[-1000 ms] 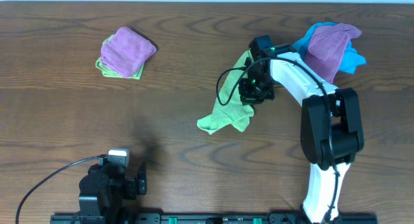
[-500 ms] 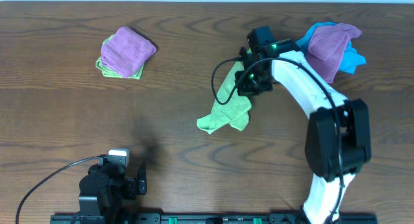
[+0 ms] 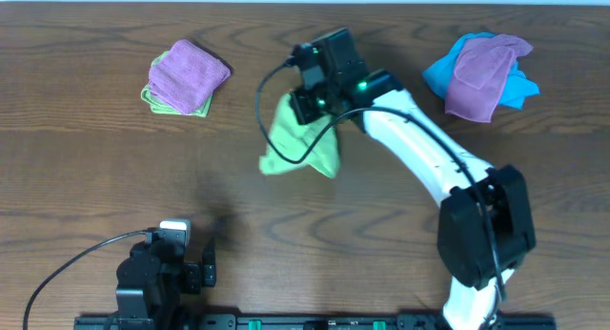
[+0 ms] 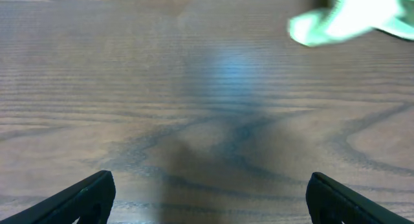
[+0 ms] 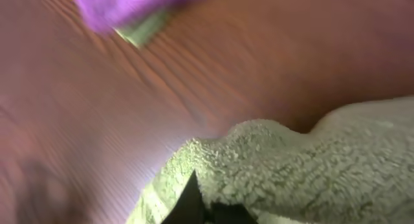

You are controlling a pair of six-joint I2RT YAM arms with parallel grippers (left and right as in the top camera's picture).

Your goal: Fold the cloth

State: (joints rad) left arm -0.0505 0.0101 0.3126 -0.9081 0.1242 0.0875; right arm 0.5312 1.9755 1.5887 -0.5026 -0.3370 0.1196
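The lime-green cloth hangs crumpled from my right gripper, left of the table's centre. The gripper is shut on its upper edge. In the right wrist view the cloth fills the lower right, bunched around my fingertip. In the left wrist view a corner of the cloth shows at the top right. My left gripper is open and empty above bare wood, parked at the front left.
A folded purple cloth on a green one lies at the back left; it shows blurred in the right wrist view. A purple cloth over a bright blue cloth lies at the back right. The table is dark wood.
My right gripper has carried the green cloth to the left and slightly back, lifting it from the centre right. The left arm has not moved.
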